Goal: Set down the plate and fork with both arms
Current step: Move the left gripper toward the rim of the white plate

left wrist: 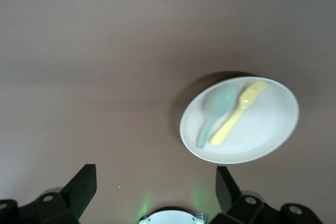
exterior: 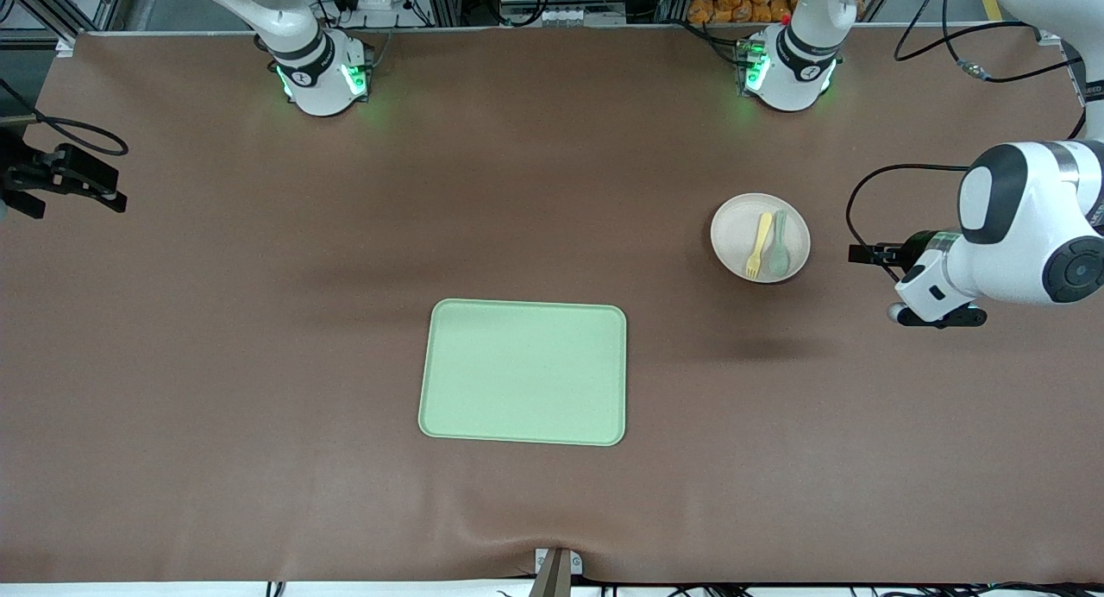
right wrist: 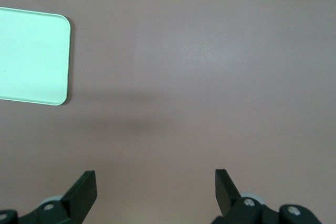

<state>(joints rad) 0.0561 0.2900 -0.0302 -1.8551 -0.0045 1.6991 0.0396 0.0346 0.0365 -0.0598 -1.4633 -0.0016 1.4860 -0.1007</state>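
The plate [exterior: 760, 236] sat on the brown desk [exterior: 259, 364] toward the left arm's end, farther from the front camera than the tray [exterior: 523, 372] and well apart from it. On the plate lay the fork [exterior: 758, 245] with the grey-green spoon [exterior: 780, 243] just beside it, both lengthwise and nearly parallel.

The left gripper [exterior: 873, 255] hung over bare desk just beside the plate, near the desk's edge at the left arm's end. Its fingers [left wrist: 79, 188] stood spread wide, holding nothing, and the wrist view showed the plate ahead of them rather than between them. The right gripper [exterior: 65, 176] waited over the desk's edge at the right arm's end, well apart from everything, fingers [right wrist: 81, 192] likewise released and empty, with only a corner of the tray in its wrist view.

To my eye nothing had been picked up yet; this looked like the approach to the first grasp. The next move seemed to call for the left gripper to come in over the plate, either catching its low rim or pinching the fork's thin handle without dragging the spoon along. The tray lay bare, a likely place for both things.
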